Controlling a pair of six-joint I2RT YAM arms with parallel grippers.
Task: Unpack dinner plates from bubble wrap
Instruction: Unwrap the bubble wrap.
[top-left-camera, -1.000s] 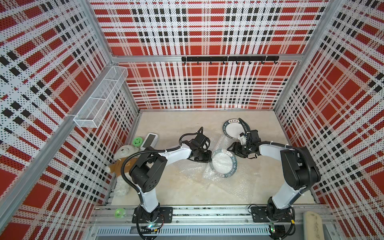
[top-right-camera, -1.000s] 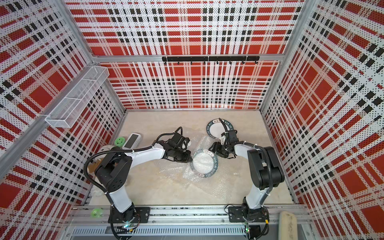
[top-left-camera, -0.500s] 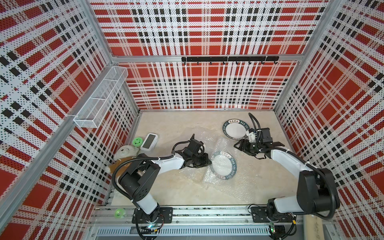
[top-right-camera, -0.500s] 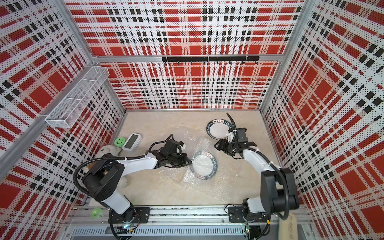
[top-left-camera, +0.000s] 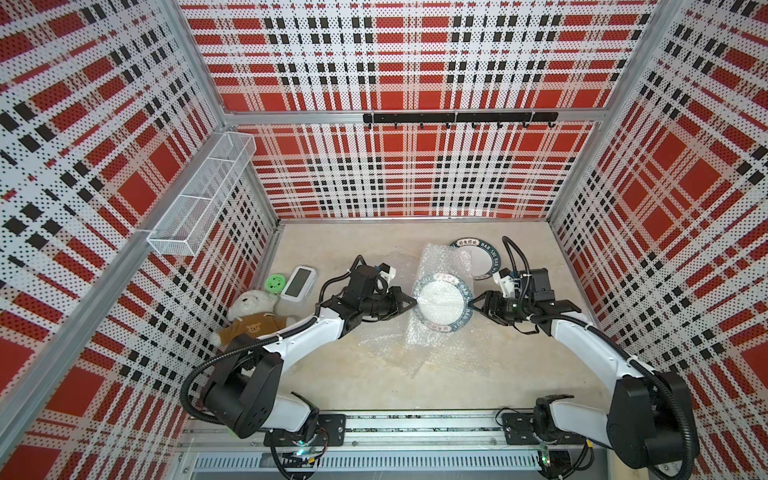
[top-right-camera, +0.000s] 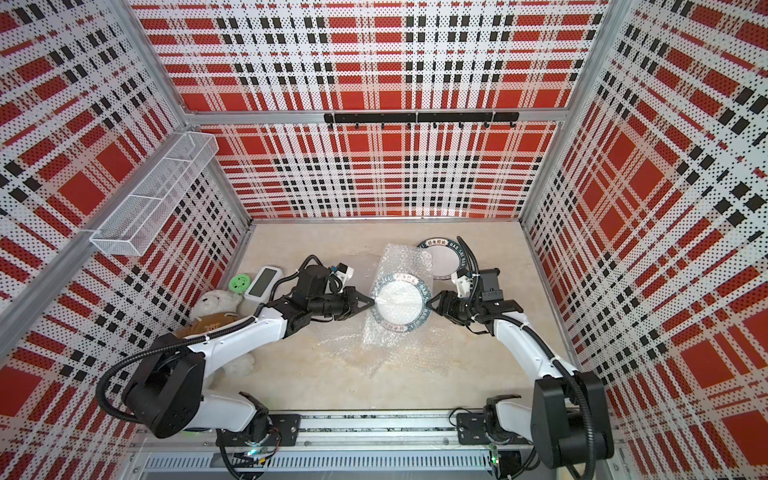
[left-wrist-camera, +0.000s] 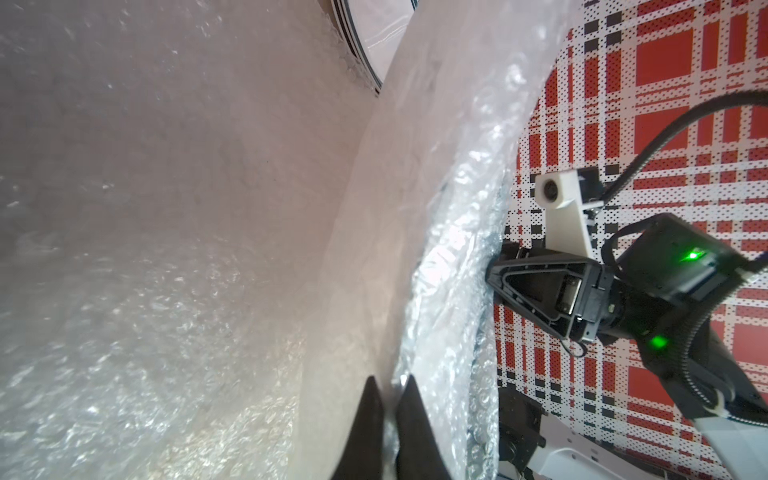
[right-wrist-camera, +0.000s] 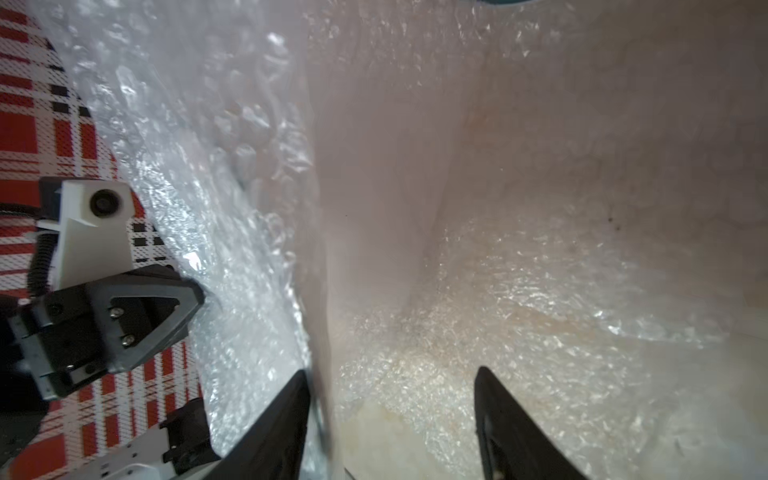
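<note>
The left hand (top-left-camera: 411, 300) was clenched on the bubble wrap (top-left-camera: 446, 259) at one edge of a dinner plate (top-left-camera: 441, 302). The plate hung between both hands over the middle of the worktop (top-left-camera: 332, 386), with the film draped over and below it. The right hand (top-left-camera: 473, 302) stood released at the opposite rim, one finger against the wrap and the other clear of it. A bare second plate (top-left-camera: 484, 262) lay just behind, toward the back wall. A loose sheet (top-left-camera: 386, 349) lay flat underneath.

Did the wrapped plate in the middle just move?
Yes. The wrapped plate shifted toward the bare plate at the back; its bubble wrap now overlaps that plate.
</note>
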